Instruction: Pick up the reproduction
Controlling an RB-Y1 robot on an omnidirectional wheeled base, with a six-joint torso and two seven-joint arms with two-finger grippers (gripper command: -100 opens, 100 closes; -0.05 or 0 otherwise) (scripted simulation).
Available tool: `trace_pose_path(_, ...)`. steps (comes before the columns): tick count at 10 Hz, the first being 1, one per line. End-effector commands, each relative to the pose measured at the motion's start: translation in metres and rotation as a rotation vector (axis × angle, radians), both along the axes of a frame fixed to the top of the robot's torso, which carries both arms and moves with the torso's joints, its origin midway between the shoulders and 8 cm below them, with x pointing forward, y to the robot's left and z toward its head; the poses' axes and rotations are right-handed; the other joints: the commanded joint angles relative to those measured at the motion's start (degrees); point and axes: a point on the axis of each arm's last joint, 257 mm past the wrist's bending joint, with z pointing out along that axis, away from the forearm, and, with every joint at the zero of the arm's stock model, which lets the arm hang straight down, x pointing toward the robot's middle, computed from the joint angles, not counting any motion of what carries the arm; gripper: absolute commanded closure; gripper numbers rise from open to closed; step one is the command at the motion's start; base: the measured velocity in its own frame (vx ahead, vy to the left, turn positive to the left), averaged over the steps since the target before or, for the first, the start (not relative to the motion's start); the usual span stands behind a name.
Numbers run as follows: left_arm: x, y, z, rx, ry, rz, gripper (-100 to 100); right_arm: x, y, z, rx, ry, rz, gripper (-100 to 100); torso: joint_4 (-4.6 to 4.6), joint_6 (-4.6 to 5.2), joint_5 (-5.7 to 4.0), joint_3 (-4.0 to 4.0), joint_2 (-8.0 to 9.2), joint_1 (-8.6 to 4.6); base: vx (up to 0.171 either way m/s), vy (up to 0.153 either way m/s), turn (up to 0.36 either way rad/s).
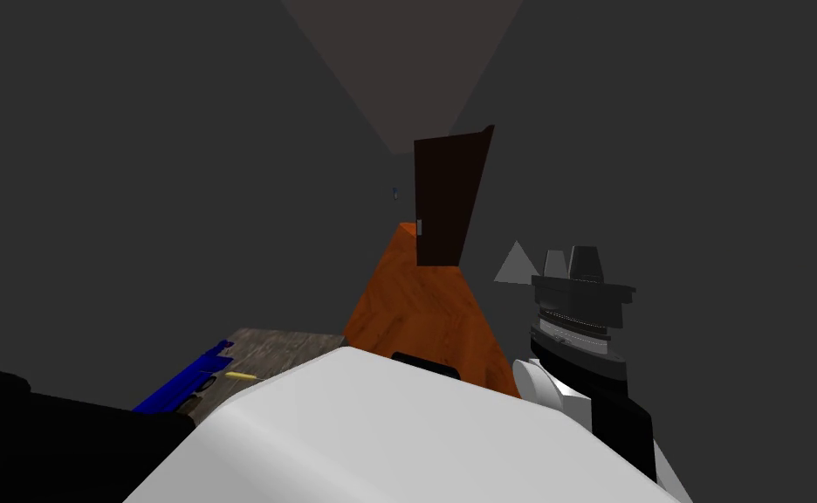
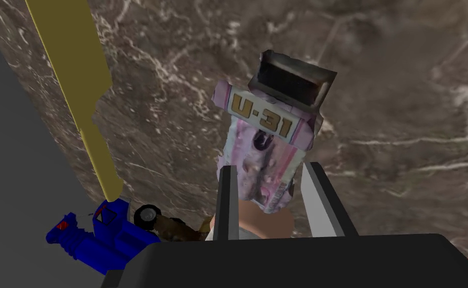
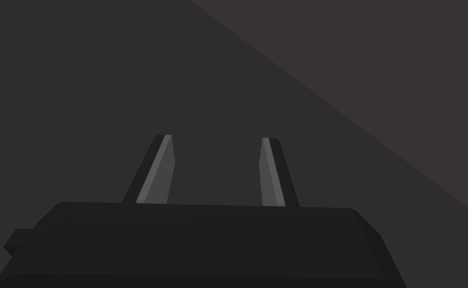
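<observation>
The left end effector [image 2: 269, 169] is open over the reproduction [image 2: 270, 125], a pink and white body marked "U-31" with a dark boxy cap at its far end. Its fingers [image 2: 323, 200] stand apart above the near end, so the long body runs straight out beyond the fingertips, over the brown marbled counter [image 2: 403, 75]. It rests on the counter.

It looks like a light, stiff piece with a worn, uneven surface, so it should not slip easily. But the fingers are only over one end, and the capped far end may tip or swing in a lift. A hold nearer the middle would steady it, and a slow, straight rise suits this one.

A yellow strip [image 2: 73, 75] lies on the counter, off to one side of the end effector, and a blue toy [image 2: 98, 240] lies close beside its body.

The right end effector [image 3: 217, 140] is wide and holds nothing.
</observation>
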Motion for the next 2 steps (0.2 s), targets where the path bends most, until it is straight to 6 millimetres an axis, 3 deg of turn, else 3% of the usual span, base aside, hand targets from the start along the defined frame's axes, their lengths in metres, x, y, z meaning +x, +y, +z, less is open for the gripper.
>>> trace_pose_path(1, 0.0000, 0.0000, 0.0000, 0.000, 0.000, 0.000, 100, 0.0000, 0.0000, 0.0000, 0.000, 0.000, 0.000, 0, 0.00, 0.00, 0.00, 0.00, 0.00, 0.00, -0.004, -0.005, 0.004)
trace_pose_path(2, 0.0001, 0.0000, 0.0004, 0.000, 0.000, 0.000, 0, 0.0000, 0.0000, 0.0000, 0.000, 0.000, 0.000, 0, 0.01, 0.01, 0.02, 0.00, -0.01, 0.03, 0.000, 0.000, 0.000)
